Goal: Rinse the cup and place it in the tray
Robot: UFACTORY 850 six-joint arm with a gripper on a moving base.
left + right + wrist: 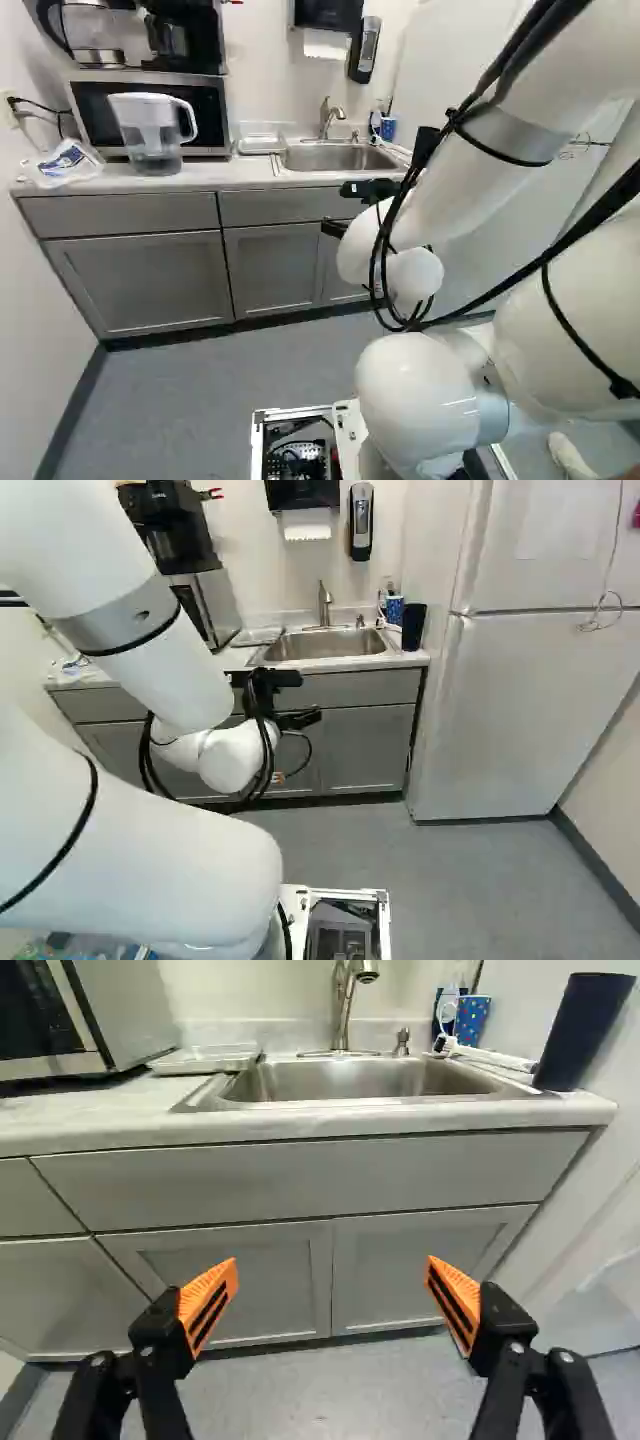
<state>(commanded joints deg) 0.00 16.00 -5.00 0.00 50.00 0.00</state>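
Observation:
My gripper (338, 208) is held out ahead of the lower cabinets; in the wrist view the gripper (331, 1272) stands wide open with nothing between its orange pads. A tall dark cup (583, 1032) stands on the counter to the right of the sink (330, 646), near the fridge. Beside it, farther back, is a blue dotted cup (472, 1020). Which of the two is the task's cup, I cannot tell. A shallow white tray (204, 1059) lies on the counter between the microwave and the sink. The faucet (345, 1005) rises behind the basin.
Left of the tray stand the microwave (152, 112) and, in front of it, a water pitcher (151, 133). A plastic package (64, 163) lies at the counter's left end. Cables lie behind the dark cup. The counter's front edge (300, 1125) and the fridge (535, 715) bound the space.

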